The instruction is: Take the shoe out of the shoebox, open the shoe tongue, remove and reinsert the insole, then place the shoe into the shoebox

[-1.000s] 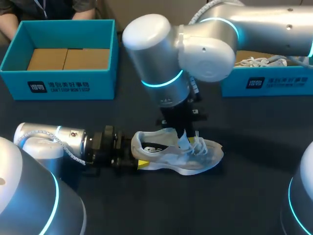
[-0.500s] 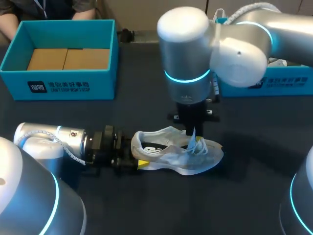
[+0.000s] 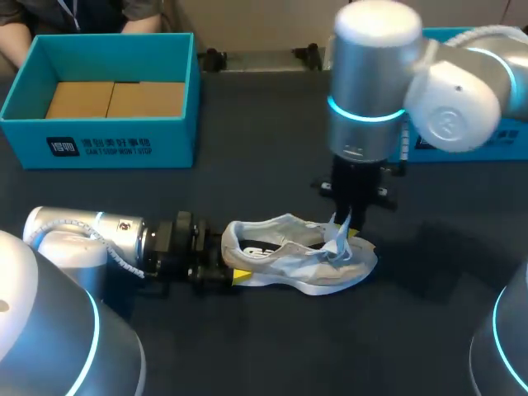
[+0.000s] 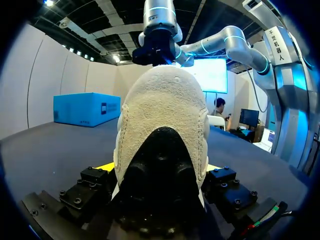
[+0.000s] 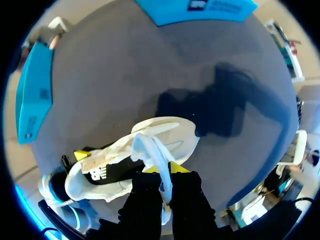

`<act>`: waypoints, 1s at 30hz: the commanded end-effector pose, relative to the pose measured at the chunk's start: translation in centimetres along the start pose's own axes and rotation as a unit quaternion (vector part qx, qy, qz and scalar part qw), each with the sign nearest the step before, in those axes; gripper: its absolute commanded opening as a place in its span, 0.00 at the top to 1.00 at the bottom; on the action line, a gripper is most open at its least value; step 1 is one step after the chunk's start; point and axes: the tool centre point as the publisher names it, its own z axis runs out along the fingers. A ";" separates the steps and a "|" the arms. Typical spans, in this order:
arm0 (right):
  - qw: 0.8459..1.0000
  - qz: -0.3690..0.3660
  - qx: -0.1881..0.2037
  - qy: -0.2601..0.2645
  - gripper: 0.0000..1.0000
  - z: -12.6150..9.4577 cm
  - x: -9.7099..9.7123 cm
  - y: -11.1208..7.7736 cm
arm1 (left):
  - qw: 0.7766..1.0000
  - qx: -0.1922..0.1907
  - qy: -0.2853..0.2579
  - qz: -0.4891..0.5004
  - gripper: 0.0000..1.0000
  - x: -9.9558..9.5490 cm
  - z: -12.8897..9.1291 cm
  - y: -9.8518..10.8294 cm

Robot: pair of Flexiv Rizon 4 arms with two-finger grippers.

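Observation:
A white and grey shoe [image 3: 289, 266] stands upright on the dark table, toe to the right. My left gripper [image 3: 234, 262] lies level at its heel, one finger on each side, shut on the shoe. In the left wrist view the heel [image 4: 162, 115] fills the space between the fingers of that gripper [image 4: 160, 172]. My right gripper [image 3: 345, 228] hangs straight down over the laces, shut on the pale tongue [image 3: 334, 234], which is lifted off the shoe. In the right wrist view the tongue [image 5: 150, 150] runs up between the fingers of the right gripper [image 5: 164, 176], with the shoe [image 5: 120, 155] beneath.
An open blue shoebox [image 3: 99, 142] with brown card inside stands at the back left. A second blue box [image 3: 495, 136] sits at the back right, mostly hidden by my right arm. Bare dark table lies in front of the shoe.
My right arm has swung to the right, towards the toe, drawing the tongue up and over with it. The left arm and the shoe's heel have stayed put.

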 end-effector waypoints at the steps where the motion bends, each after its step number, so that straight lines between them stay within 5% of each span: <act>1: 0.985 0.110 0.001 0.132 1.00 0.9 -2.1 -0.1 | 1.000 -0.001 -0.003 0.000 1.00 0.1 0.0 0.0; 20: 0.970 -0.116 -0.022 0.213 1.00 2.4 -1.2 1.0 | 1.000 -0.001 -0.003 0.000 1.00 0.1 0.0 0.0; 30: 0.964 -0.153 -0.029 0.213 1.00 3.6 -2.2 2.5 | 1.000 -0.001 -0.003 0.000 1.00 0.1 0.0 0.0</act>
